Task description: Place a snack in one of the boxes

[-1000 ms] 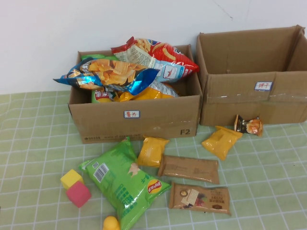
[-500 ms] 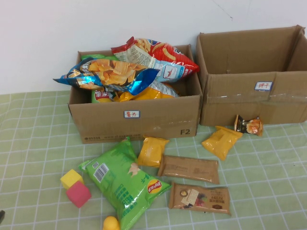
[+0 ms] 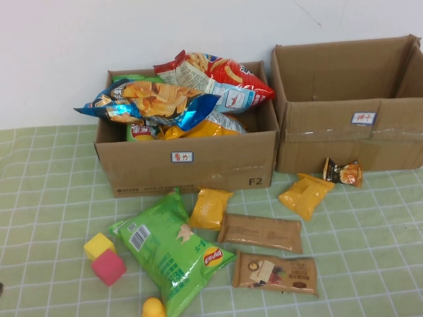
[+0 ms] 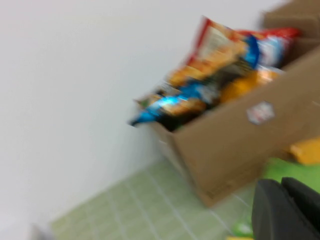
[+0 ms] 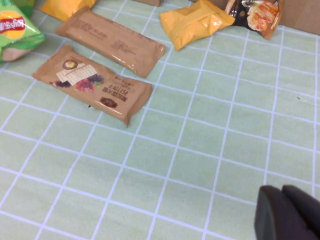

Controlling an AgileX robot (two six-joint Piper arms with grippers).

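Awaiting pickup: the green foil chip bag and brown flat wrapped bars lie loose at lower centre of the high view, before the chip-filled cardboard box and the empty-looking cardboard box at upper right; nothing is gripped. Left gripper hangs near the filled box, right gripper above the green checked tablecloth; whether either is open cannot be told.
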